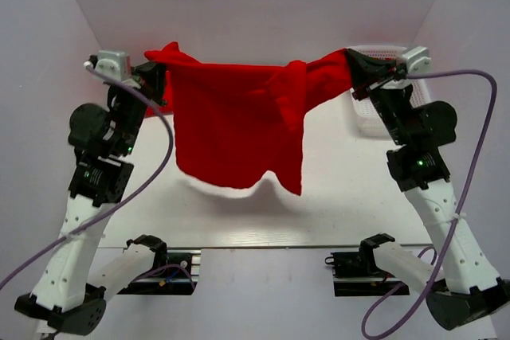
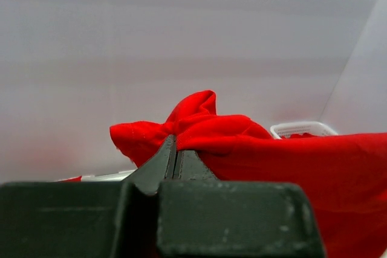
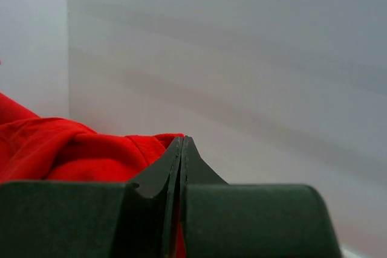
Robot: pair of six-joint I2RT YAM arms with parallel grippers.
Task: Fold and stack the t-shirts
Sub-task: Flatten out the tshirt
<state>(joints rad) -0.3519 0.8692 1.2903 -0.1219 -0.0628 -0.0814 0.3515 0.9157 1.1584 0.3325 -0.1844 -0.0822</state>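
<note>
A bright red t-shirt (image 1: 231,125) hangs stretched in the air between my two grippers, its lower edge above the white table. My left gripper (image 1: 157,77) is shut on the shirt's left top corner; in the left wrist view the gripper (image 2: 175,143) pinches bunched red cloth (image 2: 199,122). My right gripper (image 1: 356,65) is shut on the shirt's right top corner; in the right wrist view the gripper (image 3: 182,142) clamps red cloth (image 3: 66,149). Another red t-shirt lies folded at the back left of the table, behind my left gripper.
A white plastic mesh basket (image 1: 374,121) stands at the back right, behind my right arm, with something red inside it in the left wrist view (image 2: 302,129). White walls close the back and sides. The table (image 1: 343,197) lies beneath the shirt.
</note>
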